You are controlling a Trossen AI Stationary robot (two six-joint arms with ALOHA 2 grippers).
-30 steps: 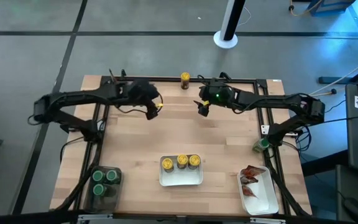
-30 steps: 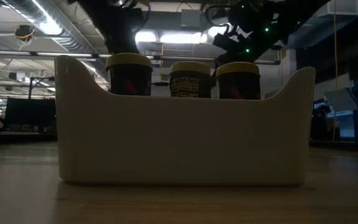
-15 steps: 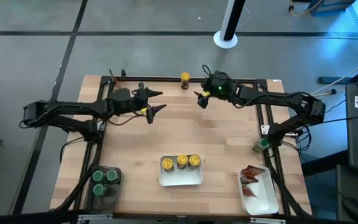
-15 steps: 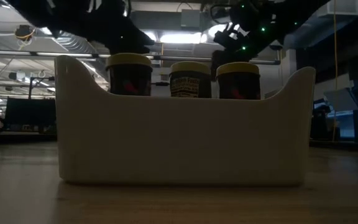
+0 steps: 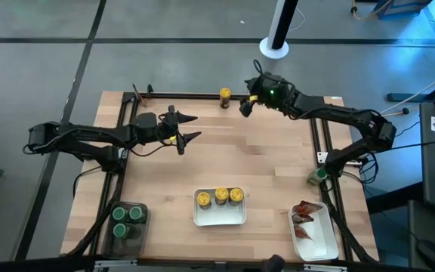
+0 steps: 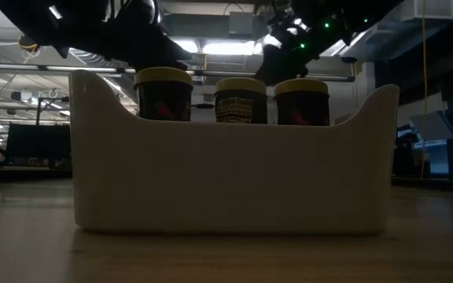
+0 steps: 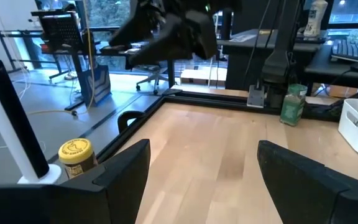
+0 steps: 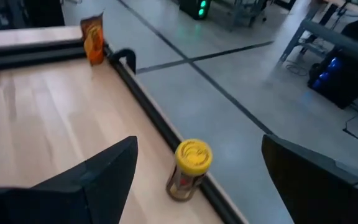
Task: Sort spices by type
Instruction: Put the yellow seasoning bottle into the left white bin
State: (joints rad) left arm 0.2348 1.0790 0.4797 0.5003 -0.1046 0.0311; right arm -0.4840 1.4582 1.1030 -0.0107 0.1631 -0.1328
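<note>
Seen from above, the right tool [image 5: 243, 106] hovers at the upper middle of the frame, just right of a lone yellow-capped jar [image 5: 224, 96] that stands on the far edge of the tabletop [image 5: 270, 159]. Its fingers are spread wide and hold nothing; in the right wrist view the same jar [image 8: 189, 168] stands upright between them, farther off. An orange packet [image 8: 92, 38] stands on the far rail in that view. The left tool [image 5: 188, 126] hangs over the upper left part of the tabletop, its fingers also wide apart and empty.

At the lower middle, a white tray [image 5: 219, 217] holds three yellow-capped jars [image 5: 220, 196] in a row; the low view shows them upright behind the tray's front wall [image 6: 226, 173]. A dark bin [image 5: 129, 224] at the lower left holds green-capped jars [image 5: 119, 214]. A second white tray [image 5: 319, 242] at the lower right holds red-orange packets [image 5: 303, 211]. One more green-capped jar [image 5: 318, 176] sits at the right edge, beside the frame post.
</note>
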